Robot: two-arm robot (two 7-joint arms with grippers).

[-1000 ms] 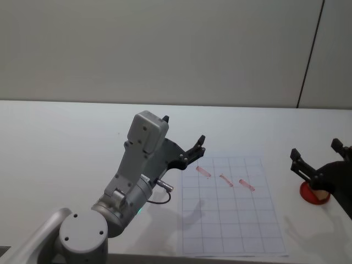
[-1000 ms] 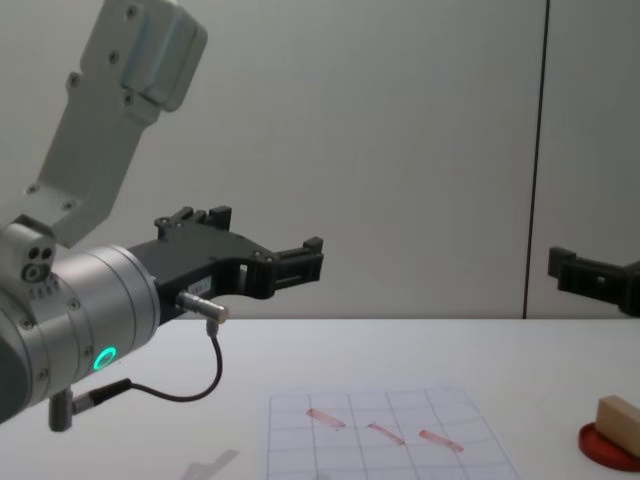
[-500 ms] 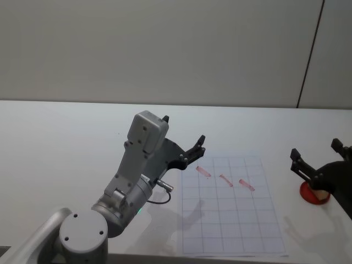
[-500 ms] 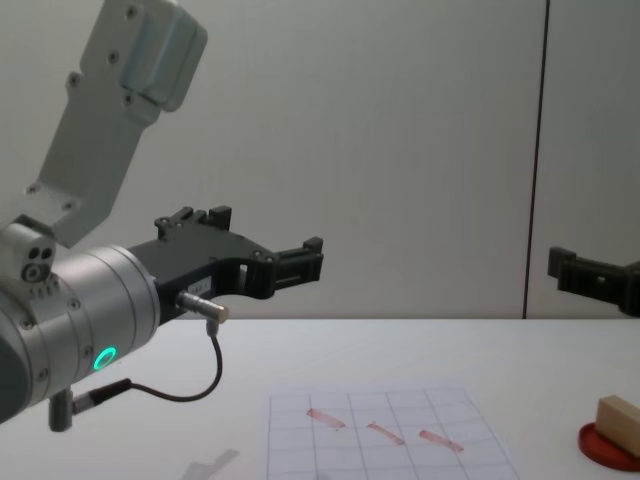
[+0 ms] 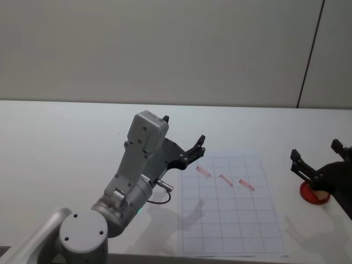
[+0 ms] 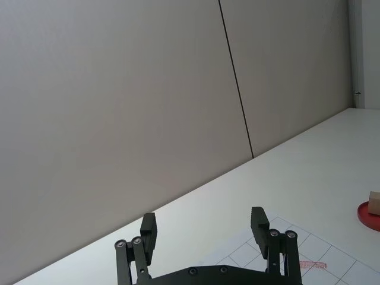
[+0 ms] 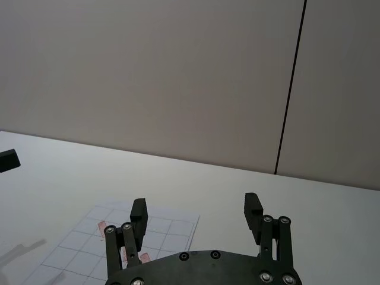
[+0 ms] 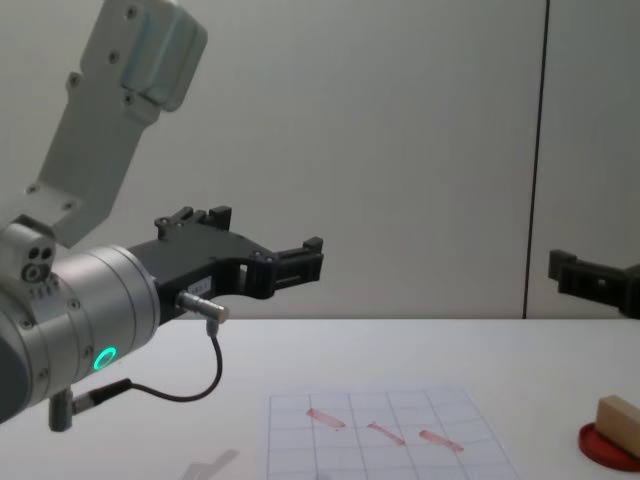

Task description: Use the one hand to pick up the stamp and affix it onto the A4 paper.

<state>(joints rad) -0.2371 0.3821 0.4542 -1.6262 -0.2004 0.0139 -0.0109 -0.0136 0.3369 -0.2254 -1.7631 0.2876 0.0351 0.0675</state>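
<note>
The stamp [image 8: 618, 415], a pale wooden block, stands on the round red ink pad [image 8: 607, 447] at the table's right side. In the head view the stamp [image 5: 318, 192] is partly hidden behind my right gripper [image 5: 314, 149], which hangs open well above it with nothing between its fingers. The A4 paper [image 5: 231, 212] lies flat at centre-right with a faint grid and three slanted red marks [image 5: 223, 179]. My left gripper [image 5: 185, 132] is open and empty, held in the air over the paper's left edge.
The white table [image 5: 66, 143] runs wide to the left and back, ending at a grey wall with a dark vertical seam [image 5: 311, 55]. My left arm's large grey body [image 8: 70, 300] and its cable [image 8: 190, 385] fill the near left.
</note>
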